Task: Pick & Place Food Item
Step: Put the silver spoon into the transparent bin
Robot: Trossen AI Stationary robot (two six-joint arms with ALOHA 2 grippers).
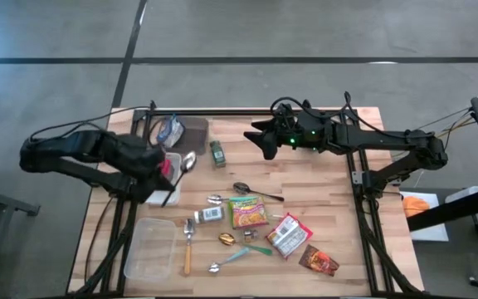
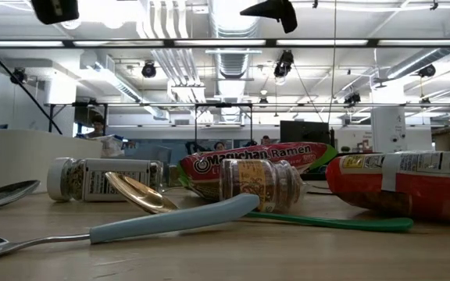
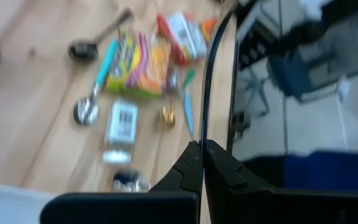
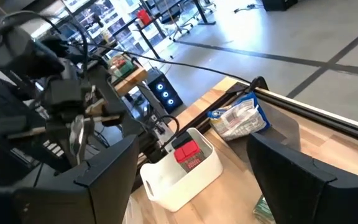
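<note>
Since the task doesn't say which food item, I'm guessing one of the packets bunched in the middle-front of the bench: the ramen pack, the red-and-white bag, or the small dark packet nearest the front edge. What matters is where that bunch sits relative to the arms. The right gripper hovers high over the back-middle of the bench, fingers spread wide with nothing between them, so the food lies forward of it toward the front edge, with the ramen pack closest. The left gripper is over at the left side above the white bin, fingers shut on a spoon. The right looks nearer and readier to me. There's also a clear tub front-left, maybe the drop spot, can't tell.
</note>
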